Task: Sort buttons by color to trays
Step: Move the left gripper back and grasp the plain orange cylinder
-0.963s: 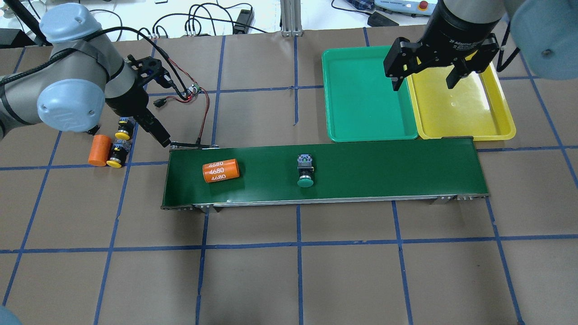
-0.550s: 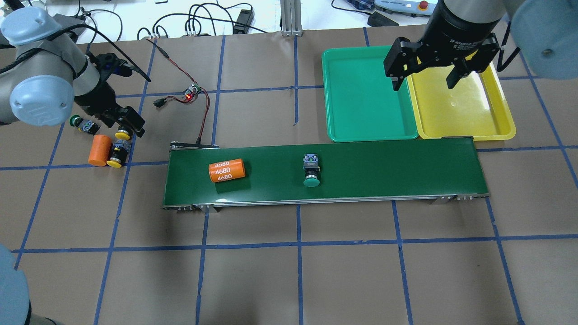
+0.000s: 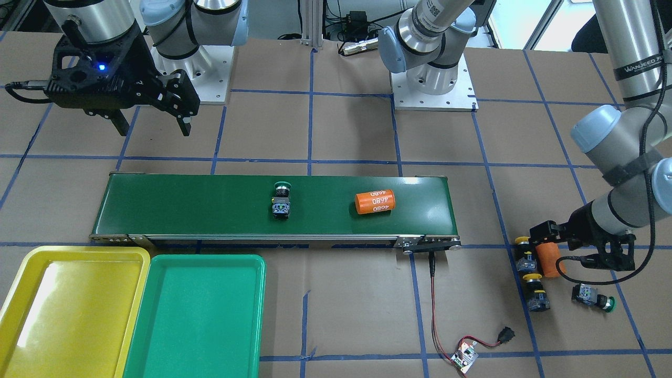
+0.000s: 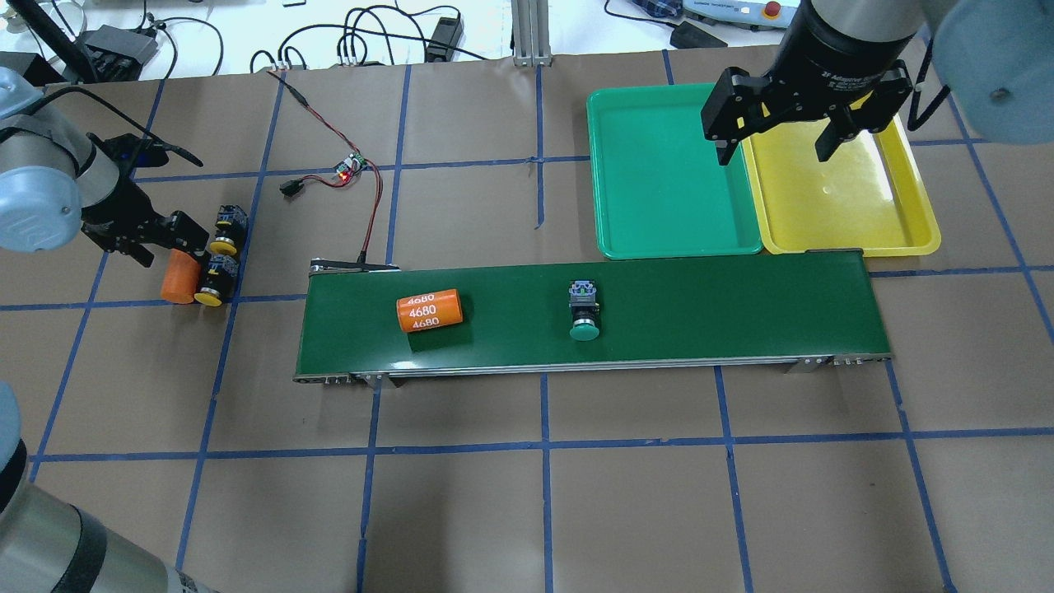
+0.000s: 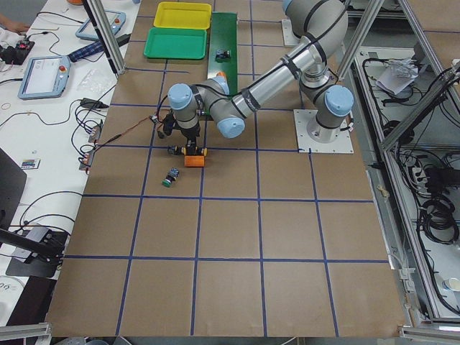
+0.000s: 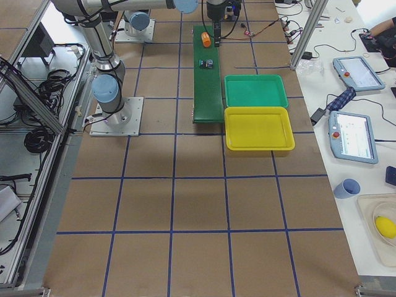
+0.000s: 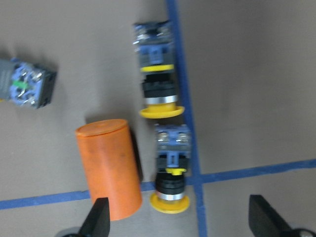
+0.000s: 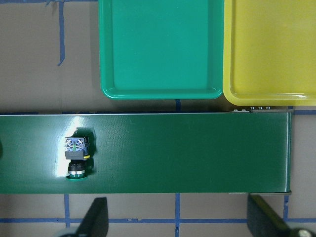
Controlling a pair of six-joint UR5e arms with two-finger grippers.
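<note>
A green button (image 4: 584, 314) lies on the conveyor belt (image 4: 725, 313), also in the right wrist view (image 8: 76, 158). Two yellow buttons (image 4: 226, 231) (image 4: 212, 280) lie on the table left of the belt, next to a plain orange cylinder (image 4: 177, 276). A second green button (image 3: 593, 297) lies beside them; my left arm hides it in the overhead view. My left gripper (image 7: 180, 222) is open and empty above this cluster. My right gripper (image 4: 776, 148) is open and empty, held high over the right part of the belt. Both trays are empty.
An orange cylinder marked 4680 (image 4: 429, 310) lies on the left part of the belt. A small circuit board with red wires (image 4: 350, 167) sits behind the belt's left end. Blue tape lines grid the brown table.
My left arm has swung left, away from the belt end, to over the button cluster. The 4680 cylinder and the green button have ridden right on the belt. The right arm is still.
</note>
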